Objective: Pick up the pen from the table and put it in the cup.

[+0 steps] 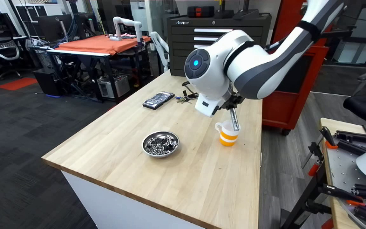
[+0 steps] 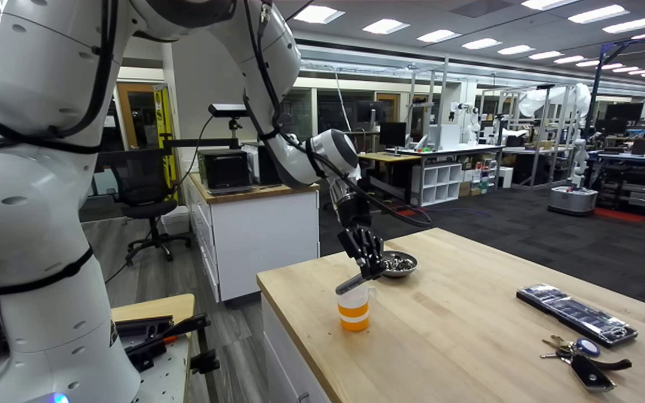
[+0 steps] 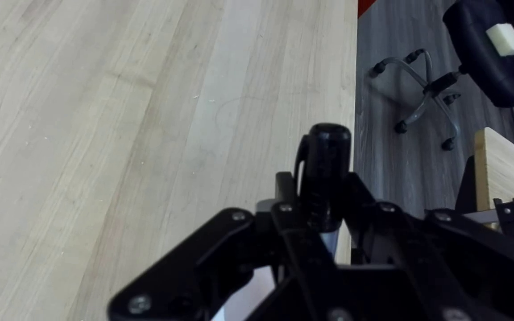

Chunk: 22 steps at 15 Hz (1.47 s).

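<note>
The hand (image 3: 321, 194) is pinching the pen (image 1: 234, 119). Pen tilted, slanting down from the hand; its lower end overlaps the top of the cup (image 1: 227, 137) in both exterior views; whether inside the rim cannot be told. Cup upright on the table (image 1: 186, 181), below the hand. Bowl (image 1: 161, 134) of small shiny bits (image 1: 160, 147) on the same table, well apart from the hand.
</note>
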Motion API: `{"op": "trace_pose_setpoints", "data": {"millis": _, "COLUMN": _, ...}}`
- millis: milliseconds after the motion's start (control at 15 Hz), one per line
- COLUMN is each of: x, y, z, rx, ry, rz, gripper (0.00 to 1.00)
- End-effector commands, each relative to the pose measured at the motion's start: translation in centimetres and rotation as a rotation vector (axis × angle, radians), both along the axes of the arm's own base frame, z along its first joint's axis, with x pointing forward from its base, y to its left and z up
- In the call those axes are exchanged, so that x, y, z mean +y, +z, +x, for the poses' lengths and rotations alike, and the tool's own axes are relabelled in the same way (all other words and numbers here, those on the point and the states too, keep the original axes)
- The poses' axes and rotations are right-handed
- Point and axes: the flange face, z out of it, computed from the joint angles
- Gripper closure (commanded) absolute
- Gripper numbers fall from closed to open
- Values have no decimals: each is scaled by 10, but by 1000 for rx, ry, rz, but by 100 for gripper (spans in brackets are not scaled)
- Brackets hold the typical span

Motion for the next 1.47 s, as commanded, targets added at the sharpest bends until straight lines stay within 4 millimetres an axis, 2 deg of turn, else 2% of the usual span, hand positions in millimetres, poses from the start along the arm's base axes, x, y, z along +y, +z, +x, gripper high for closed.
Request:
{"op": "trace_pose_setpoints", "data": {"millis": 0, "x": 1, "y": 6, "z": -13, "rx": -24, "ry": 27, "rz": -29, "gripper": 93}}
{"op": "trace_pose_setpoints", "data": {"millis": 733, "x": 4, "y": 10, "z": 4, "rx": -43, "ry": 85, "rz": -31, "gripper": 93}}
{"op": "trace_pose_setpoints", "data": {"millis": 1400, "x": 14, "y": 6, "z": 4, "rx": -42, "ry": 122, "rz": -26, "gripper": 93}}
